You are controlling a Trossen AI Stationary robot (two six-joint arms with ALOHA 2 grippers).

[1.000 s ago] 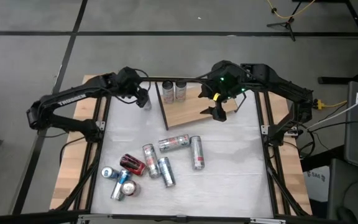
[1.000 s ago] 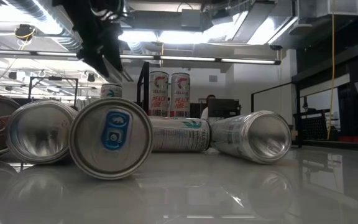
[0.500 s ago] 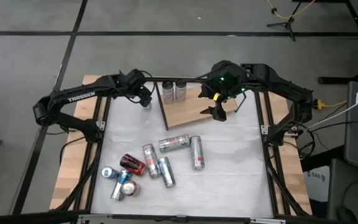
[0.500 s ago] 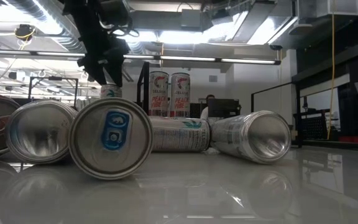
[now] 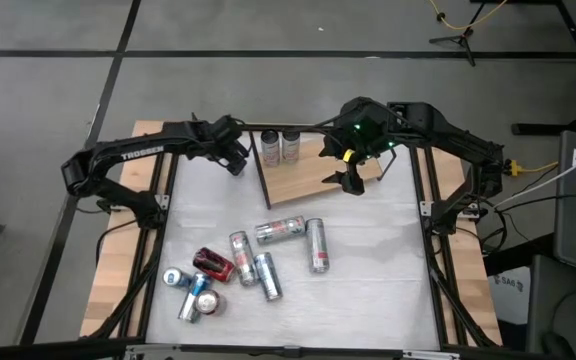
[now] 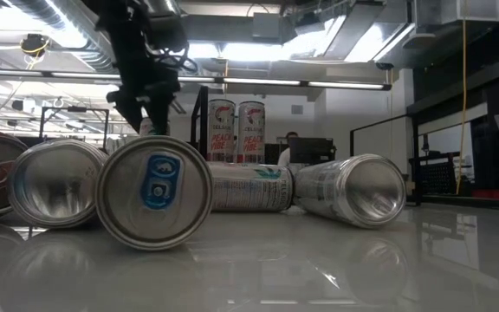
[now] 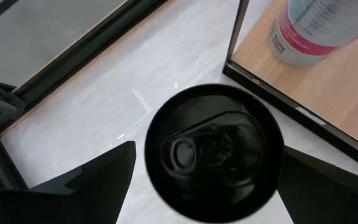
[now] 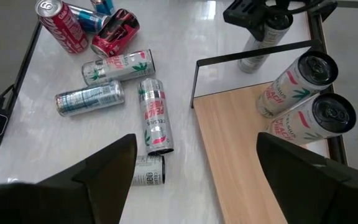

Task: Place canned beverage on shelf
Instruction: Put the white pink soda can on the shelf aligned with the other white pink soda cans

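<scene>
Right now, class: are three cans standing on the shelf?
No: the right wrist view shows only two cans upright on the shelf; a third can stands on the table beside it.

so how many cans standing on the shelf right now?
2: both upright cans stand side by side at the far left end of the shelf. A third, black-topped can stands just outside it.

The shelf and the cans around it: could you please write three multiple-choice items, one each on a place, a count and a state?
1. Where is the black-topped can?
A. on the shelf
B. on the white table beside the shelf
C. among the lying cans

2. How many cans stand on the shelf?
A. two
B. four
C. none

3. The left gripper is:
A. shut on a red can
B. open astride the black-topped can
C. out of view

B: shelf edge lies beside it.
A: a pair stands there.
B: fingers flank it.
</scene>
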